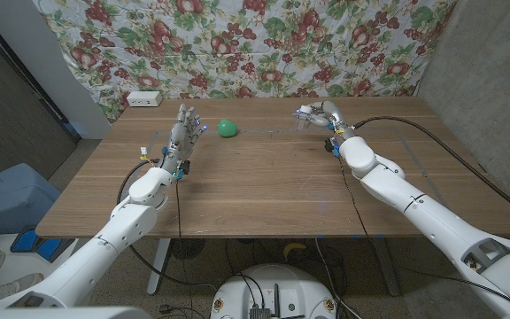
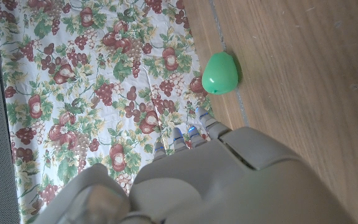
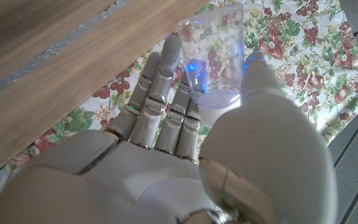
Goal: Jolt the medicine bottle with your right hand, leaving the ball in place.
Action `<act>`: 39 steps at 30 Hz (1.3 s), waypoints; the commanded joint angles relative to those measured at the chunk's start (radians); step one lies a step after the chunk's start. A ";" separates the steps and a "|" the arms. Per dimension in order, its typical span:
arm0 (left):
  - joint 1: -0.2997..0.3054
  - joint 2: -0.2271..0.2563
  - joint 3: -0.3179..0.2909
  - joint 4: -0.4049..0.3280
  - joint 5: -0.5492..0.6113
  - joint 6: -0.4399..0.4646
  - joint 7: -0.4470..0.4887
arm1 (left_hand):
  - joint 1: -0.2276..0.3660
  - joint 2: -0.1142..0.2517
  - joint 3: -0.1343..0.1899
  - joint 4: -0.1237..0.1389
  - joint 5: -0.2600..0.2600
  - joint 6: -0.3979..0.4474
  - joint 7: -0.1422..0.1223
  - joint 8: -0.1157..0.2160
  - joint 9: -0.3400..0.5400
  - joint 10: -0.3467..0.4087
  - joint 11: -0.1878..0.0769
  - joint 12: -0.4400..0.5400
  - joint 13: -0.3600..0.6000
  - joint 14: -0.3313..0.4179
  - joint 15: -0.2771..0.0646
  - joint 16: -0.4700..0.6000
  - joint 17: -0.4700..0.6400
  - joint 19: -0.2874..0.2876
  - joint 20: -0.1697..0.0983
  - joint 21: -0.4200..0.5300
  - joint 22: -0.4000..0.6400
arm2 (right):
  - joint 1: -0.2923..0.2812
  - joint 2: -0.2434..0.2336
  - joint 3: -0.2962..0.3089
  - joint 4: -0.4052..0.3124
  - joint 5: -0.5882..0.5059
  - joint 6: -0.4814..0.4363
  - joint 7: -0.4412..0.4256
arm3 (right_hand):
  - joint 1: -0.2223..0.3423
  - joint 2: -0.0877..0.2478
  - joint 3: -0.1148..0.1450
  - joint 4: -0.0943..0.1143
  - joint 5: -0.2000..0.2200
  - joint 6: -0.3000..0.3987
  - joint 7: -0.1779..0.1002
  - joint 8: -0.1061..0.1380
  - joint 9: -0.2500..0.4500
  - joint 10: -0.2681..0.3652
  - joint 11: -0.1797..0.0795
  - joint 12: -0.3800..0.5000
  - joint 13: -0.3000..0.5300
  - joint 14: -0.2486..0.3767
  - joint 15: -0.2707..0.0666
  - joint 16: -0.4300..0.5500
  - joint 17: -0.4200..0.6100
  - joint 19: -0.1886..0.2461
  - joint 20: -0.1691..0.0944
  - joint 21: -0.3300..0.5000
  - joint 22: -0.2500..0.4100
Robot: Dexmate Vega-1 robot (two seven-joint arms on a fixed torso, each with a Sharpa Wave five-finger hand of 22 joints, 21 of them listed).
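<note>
Head view: right hand [image 1: 319,115] at far right of wooden table [image 1: 273,186], fingers + thumb wrapped round clear medicine bottle [image 1: 306,113], white cap. Right wrist view shows bottle [image 3: 211,59] gripped betw. thumb [image 3: 257,74] & fingers. Green ball [image 1: 227,128] sits far centre-left, well apart from bottle. Left hand [image 1: 181,137] near ball, just left of it, fingers apart, holding nothing. Floral cloth [image 1: 255,44] behind table.

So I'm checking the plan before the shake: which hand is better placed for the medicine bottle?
The right hand: its fingers already wrap the clear medicine bottle. The left hand stands beside the green ball, which should stay put.
</note>
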 commanded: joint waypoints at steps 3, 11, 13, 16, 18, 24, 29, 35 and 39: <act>0.006 0.004 -0.002 -0.005 0.000 -0.003 -0.002 | -0.002 0.074 -0.001 0.007 0.007 -0.043 -0.009 0.003 0.006 -0.040 -0.001 0.007 0.004 -0.164 -0.207 0.006 0.003 0.007 -0.063 0.006 0.003 | -0.070 0.110 0.071 0.038 0.056 0.110 -0.165 | 0.258 0.269 -0.005 0.001 0.005 0.008 0.005 -0.007 0.002 0.015 0.001 -0.004 0.004 0.144 -0.151 -0.005 0.003 -0.011 -0.161 0.012 -0.002; 0.004 0.003 -0.003 0.000 -0.002 -0.005 -0.006 | -0.002 0.074 -0.001 0.007 0.007 -0.043 -0.009 0.003 0.006 -0.040 -0.001 0.007 0.004 -0.164 -0.207 0.006 0.003 0.007 -0.063 0.006 0.003 | -0.091 0.187 0.102 0.071 0.075 0.175 -0.273 | 0.259 0.270 -0.006 0.000 0.004 0.007 0.003 -0.010 0.002 0.016 0.001 -0.009 0.005 0.146 -0.151 -0.010 0.005 -0.016 -0.161 0.023 -0.006; 0.003 0.003 -0.004 0.001 -0.002 -0.005 -0.007 | -0.002 0.074 -0.001 0.007 0.007 -0.043 -0.009 0.003 0.006 -0.040 -0.001 0.007 0.004 -0.164 -0.207 0.006 0.003 0.007 -0.063 0.006 0.003 | -0.095 0.209 0.111 0.079 0.086 0.187 -0.298 | 0.260 0.270 -0.006 0.000 0.004 0.006 0.004 -0.010 0.002 0.016 0.001 -0.010 0.005 0.146 -0.151 -0.012 0.004 -0.016 -0.161 0.025 -0.007; 0.002 0.003 -0.005 0.003 -0.004 -0.006 -0.008 | -0.002 0.074 -0.001 0.007 0.007 -0.043 -0.009 0.003 0.006 -0.040 -0.001 0.007 0.004 -0.164 -0.207 0.006 0.003 0.007 -0.063 0.006 0.003 | -0.096 0.219 0.114 0.085 0.089 0.195 -0.309 | 0.260 0.270 -0.007 0.000 0.004 0.007 0.003 -0.011 0.002 0.018 0.001 -0.011 0.005 0.147 -0.151 -0.013 0.005 -0.018 -0.161 0.028 -0.009; 0.001 0.003 -0.004 0.005 -0.003 -0.006 -0.009 | -0.002 0.074 -0.001 0.007 0.007 -0.043 -0.009 0.003 0.006 -0.040 -0.001 0.007 0.004 -0.164 -0.207 0.006 0.003 0.007 -0.063 0.006 0.003 | -0.096 0.222 0.116 0.087 0.093 0.199 -0.311 | 0.261 0.270 -0.007 0.000 0.004 0.007 0.003 -0.011 0.002 0.017 0.001 -0.012 0.006 0.147 -0.151 -0.014 0.005 -0.018 -0.161 0.030 -0.010; -0.002 0.002 -0.004 0.009 -0.004 -0.007 -0.010 | -0.002 0.074 -0.001 0.007 0.007 -0.043 -0.009 0.003 0.006 -0.040 -0.001 0.007 0.004 -0.164 -0.207 0.006 0.003 0.007 -0.063 0.006 0.003 | -0.092 0.221 0.114 0.091 0.098 0.194 -0.303 | 0.262 0.271 -0.008 0.000 0.004 0.005 0.004 -0.013 0.003 0.019 0.001 -0.013 0.007 0.148 -0.151 -0.017 0.004 -0.020 -0.161 0.035 -0.012; -0.002 0.001 -0.004 0.009 -0.003 -0.006 -0.007 | -0.002 0.074 -0.001 0.007 0.007 -0.043 -0.009 0.003 0.006 -0.040 -0.001 0.007 0.004 -0.164 -0.207 0.006 0.003 0.007 -0.063 0.006 0.003 | -0.081 0.173 0.096 0.072 0.086 0.159 -0.242 | 0.263 0.271 -0.009 0.000 0.004 0.006 0.004 -0.014 0.003 0.020 0.002 -0.014 0.010 0.150 -0.151 -0.019 0.006 -0.023 -0.161 0.041 -0.015; -0.003 -0.001 -0.003 0.009 -0.003 -0.006 -0.007 | -0.002 0.074 -0.001 0.007 0.007 -0.043 -0.009 0.003 0.006 -0.040 -0.001 0.007 0.004 -0.164 -0.207 0.006 0.003 0.007 -0.063 0.006 0.003 | -0.056 0.100 0.063 0.042 0.057 0.110 -0.144 | 0.264 0.271 -0.010 0.000 0.004 0.006 0.004 -0.015 0.003 0.020 0.002 -0.016 0.014 0.151 -0.151 -0.022 0.008 -0.026 -0.161 0.048 -0.018; -0.002 0.001 -0.002 0.005 -0.001 -0.005 -0.007 | -0.002 0.074 -0.001 0.007 0.007 -0.043 -0.009 0.003 0.006 -0.040 -0.001 0.007 0.004 -0.164 -0.207 0.006 0.003 0.007 -0.063 0.006 0.003 | -0.035 0.050 0.037 0.022 0.031 0.079 -0.072 | 0.264 0.270 -0.011 0.000 0.004 0.006 0.002 -0.016 0.003 0.018 -0.003 -0.018 0.015 0.153 -0.150 -0.023 0.011 -0.029 -0.161 0.053 -0.020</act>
